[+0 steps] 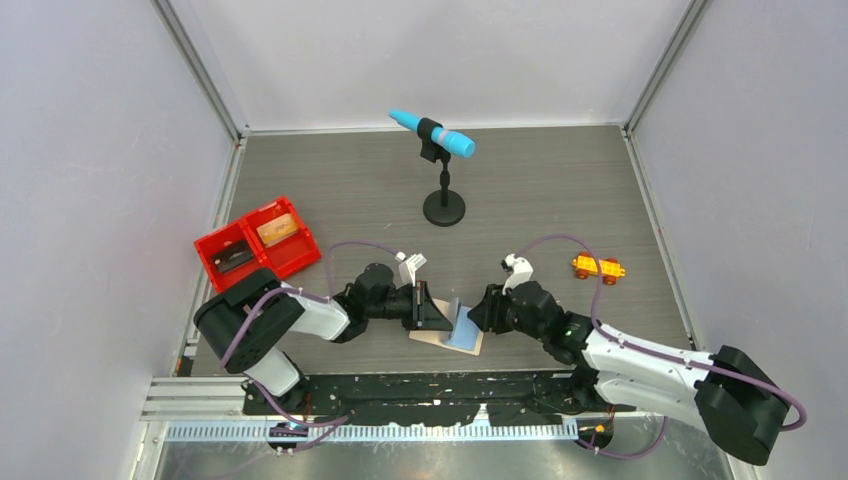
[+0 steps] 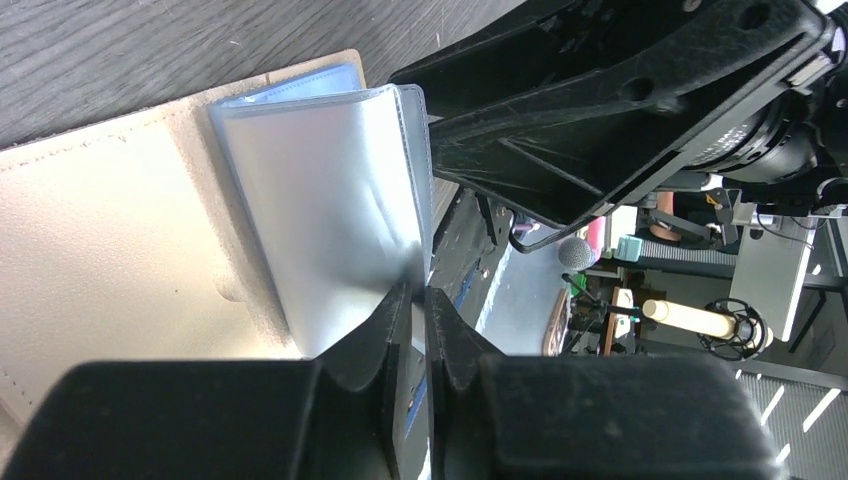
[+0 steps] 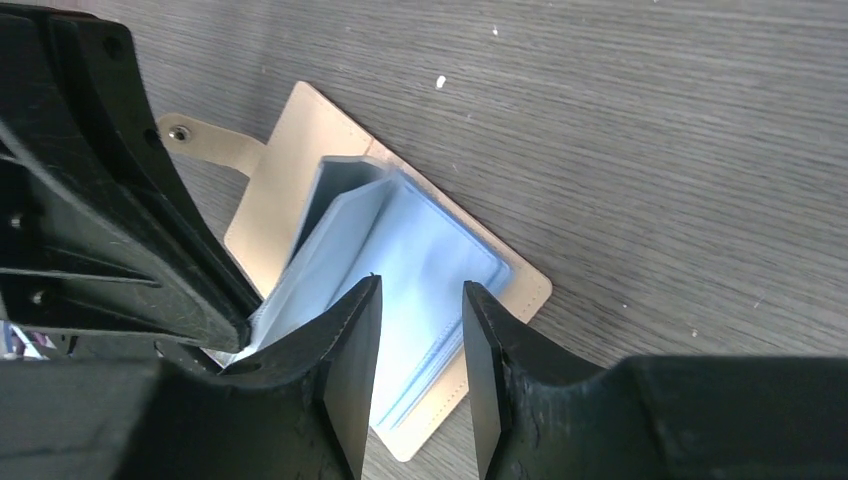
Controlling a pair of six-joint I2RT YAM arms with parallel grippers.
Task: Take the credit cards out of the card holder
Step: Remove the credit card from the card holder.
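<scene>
**Top view.** The holder (image 1: 432, 336) lies open at the middle of the table's (image 1: 560, 200) near edge, between the two grippers, where both arms can reach it. The left gripper (image 1: 441, 312) points in from the left and the right gripper (image 1: 477, 313) from the right. One sleeve (image 1: 455, 308) stands upright between them. Two cards sit in the tray (image 1: 205, 250) near the left edge: a dark card (image 1: 232, 258) in one compartment and a tan card (image 1: 279, 228) in the other. The tray appears to serve as the drop-off point, well apart from the holder.

**Left wrist view.** The left jaws are almost together about the edge of the raised sleeve, with a thin slot between them. Whether they pinch it cannot be told. The likely purpose is to keep this leaf up and expose the pockets. No card shows through it.

**Right wrist view.** The right jaws stand part open and hold nothing. They hang over the flat blue sleeves (image 3: 430, 250), probably to reach a pocket or to steady the holder. The tab (image 3: 205, 145) lies flat on the table. No card is visible in these sleeves.
</scene>
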